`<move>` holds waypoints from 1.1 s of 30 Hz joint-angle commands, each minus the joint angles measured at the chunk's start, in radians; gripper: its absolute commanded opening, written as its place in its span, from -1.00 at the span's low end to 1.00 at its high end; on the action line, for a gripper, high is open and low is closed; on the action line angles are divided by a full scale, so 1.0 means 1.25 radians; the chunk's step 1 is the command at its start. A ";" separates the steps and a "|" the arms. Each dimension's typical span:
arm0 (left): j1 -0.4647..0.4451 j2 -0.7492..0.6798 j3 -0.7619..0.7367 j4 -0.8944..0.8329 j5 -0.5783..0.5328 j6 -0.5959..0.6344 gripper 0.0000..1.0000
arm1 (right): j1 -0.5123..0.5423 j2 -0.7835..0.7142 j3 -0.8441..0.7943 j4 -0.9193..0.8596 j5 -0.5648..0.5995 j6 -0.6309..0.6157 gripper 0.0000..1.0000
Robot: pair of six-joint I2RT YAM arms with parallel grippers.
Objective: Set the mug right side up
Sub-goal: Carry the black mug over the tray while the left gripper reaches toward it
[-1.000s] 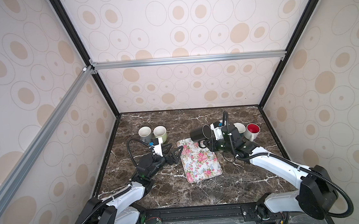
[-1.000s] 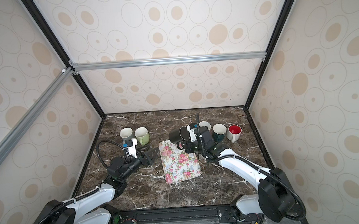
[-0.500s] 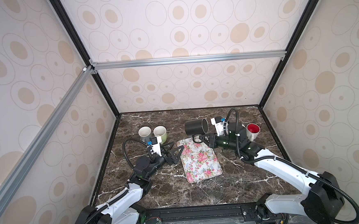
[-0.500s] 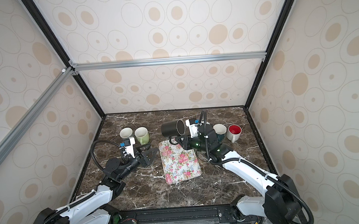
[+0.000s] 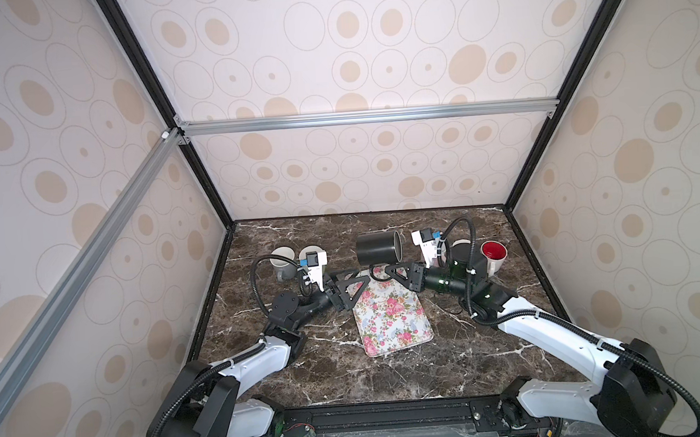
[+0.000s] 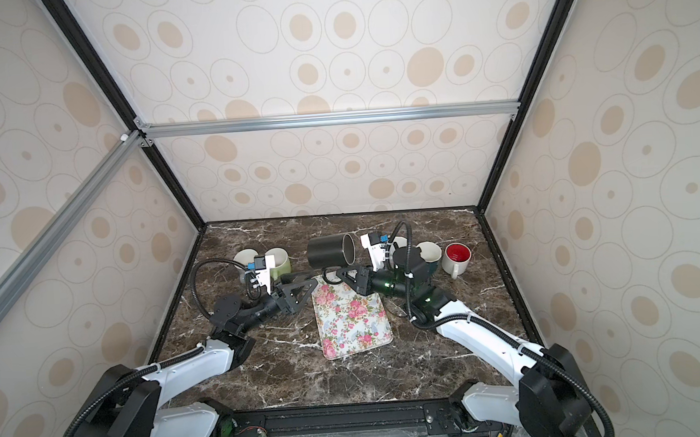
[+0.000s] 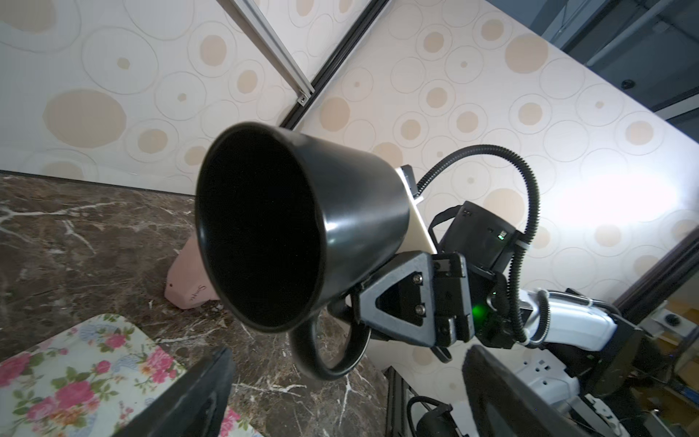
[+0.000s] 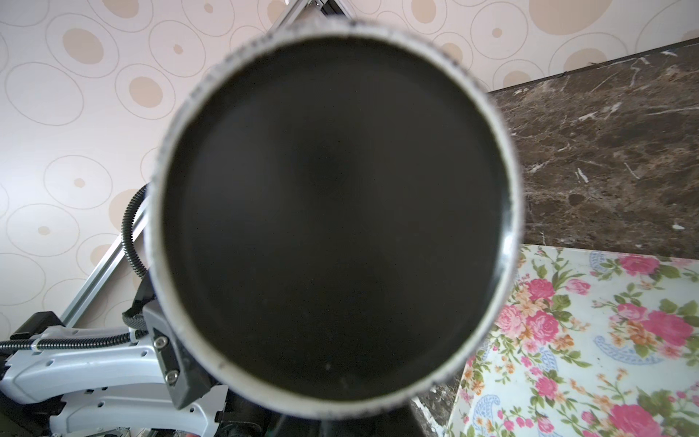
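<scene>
Risk: black mug (image 5: 377, 249) pinched by handle (image 7: 321, 369) only. Body may pivot in grip or slip during rotation, then drop onto floral tray (image 5: 392, 321) or counter (image 5: 452, 359).
Right end effector (image 5: 387, 271) clamped on handle. Mug aloft above far tray edge, sideways, mouth left, just far-left of it.
Left end effector (image 5: 354, 283) spread wide, empty, just near-left of mug.

Glossy black mug (image 7: 359, 204), polished marble tabletop (image 5: 329, 379)

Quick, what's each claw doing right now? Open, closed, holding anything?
Left claw: open, holding nothing.
Right claw: closed on the handle of the black mug, held off the table on its side.
</scene>
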 commanded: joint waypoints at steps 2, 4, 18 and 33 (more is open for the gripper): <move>-0.018 0.024 0.050 0.076 0.051 -0.043 0.84 | 0.001 -0.029 0.022 0.120 -0.033 0.000 -1.00; -0.027 0.035 0.059 0.077 0.055 -0.046 0.82 | 0.002 -0.027 0.024 0.122 -0.050 0.002 -1.00; -0.057 0.081 0.098 0.101 0.077 -0.080 0.54 | 0.002 -0.043 -0.015 0.147 -0.047 -0.010 -1.00; -0.059 0.177 0.123 0.252 0.106 -0.194 -0.06 | 0.001 -0.036 -0.021 0.149 -0.089 -0.022 -1.00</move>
